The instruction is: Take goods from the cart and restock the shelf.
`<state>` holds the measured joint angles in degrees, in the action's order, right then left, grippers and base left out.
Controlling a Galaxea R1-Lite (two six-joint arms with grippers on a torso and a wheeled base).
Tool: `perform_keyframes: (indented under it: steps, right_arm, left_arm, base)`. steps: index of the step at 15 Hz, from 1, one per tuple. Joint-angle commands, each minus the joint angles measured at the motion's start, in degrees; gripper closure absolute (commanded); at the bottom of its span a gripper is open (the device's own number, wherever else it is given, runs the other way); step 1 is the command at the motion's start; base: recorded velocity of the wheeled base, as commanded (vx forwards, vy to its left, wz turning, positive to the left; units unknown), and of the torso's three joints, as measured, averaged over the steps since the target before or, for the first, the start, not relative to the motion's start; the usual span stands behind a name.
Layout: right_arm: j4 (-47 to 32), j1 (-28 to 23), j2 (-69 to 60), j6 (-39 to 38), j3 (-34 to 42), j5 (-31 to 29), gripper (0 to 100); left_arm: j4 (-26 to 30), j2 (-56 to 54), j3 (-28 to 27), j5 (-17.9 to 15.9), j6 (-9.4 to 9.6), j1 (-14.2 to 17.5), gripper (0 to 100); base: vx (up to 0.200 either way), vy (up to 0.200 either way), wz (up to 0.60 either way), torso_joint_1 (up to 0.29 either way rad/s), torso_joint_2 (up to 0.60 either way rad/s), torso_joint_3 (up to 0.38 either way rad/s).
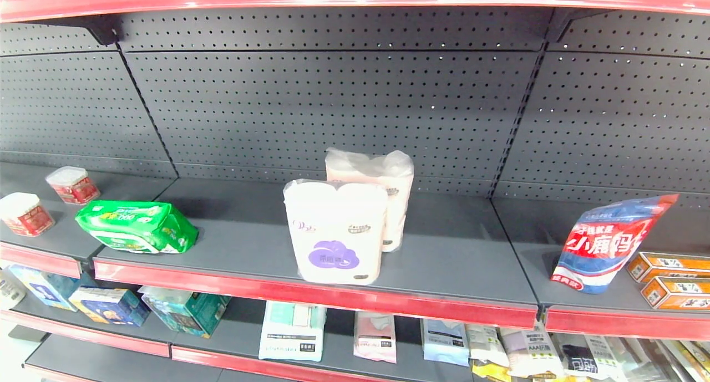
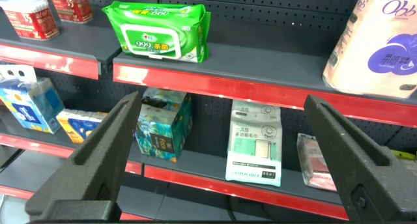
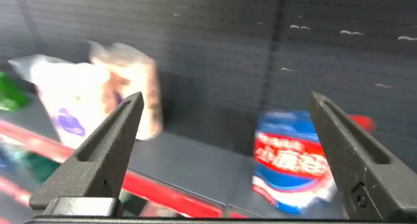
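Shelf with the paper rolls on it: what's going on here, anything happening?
A two-armed robot is restocking this shelf. It holds nothing: the left tool and the right tool are open and empty, facing the shelf. A front pack of paper rolls stands mid-shelf with a second pack behind it, a green wipes pack to their left and a blue-and-red bag to their right.

A shop — red-edged pegboard shelf (image 1: 310, 293) stocked with packaged tissue rolls (image 1: 334, 232).
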<state>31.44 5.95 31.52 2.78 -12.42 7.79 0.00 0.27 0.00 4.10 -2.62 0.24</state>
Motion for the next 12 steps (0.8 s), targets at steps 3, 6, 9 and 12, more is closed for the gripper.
perform_keyframes:
  steps: [3, 6, 9, 12]
  right_arm:
    - [-1.7, -1.2, -8.9, -0.2, 1.5, -0.4, 0]
    - [-16.6, -1.4, -21.0, 0.0, 2.4, -0.4, 0]
    - [-28.2, -1.4, -26.1, -0.2, 0.8, -0.8, 0]
    - [-27.7, -1.4, -26.1, -0.1, 3.9, -0.8, 0]
  left_arm:
    - [0.0, 0.0, 0.0, 0.0, -0.02, 0.0, 0]
    - [0.0, 0.0, 0.0, 0.0, -0.02, 0.0, 0]
    - [0.0, 0.0, 0.0, 0.0, -0.02, 0.0, 0]
    - [0.0, 0.0, 0.0, 0.0, -0.02, 0.0, 0]
  base:
    - [0.0, 0.0, 0.0, 0.0, 0.0, 0.0]
    - [0.0, 0.0, 0.0, 0.0, 0.0, 0.0]
    - [0.0, 0.0, 0.0, 0.0, 0.0, 0.0]
    - [0.0, 0.0, 0.0, 0.0, 0.0, 0.0]
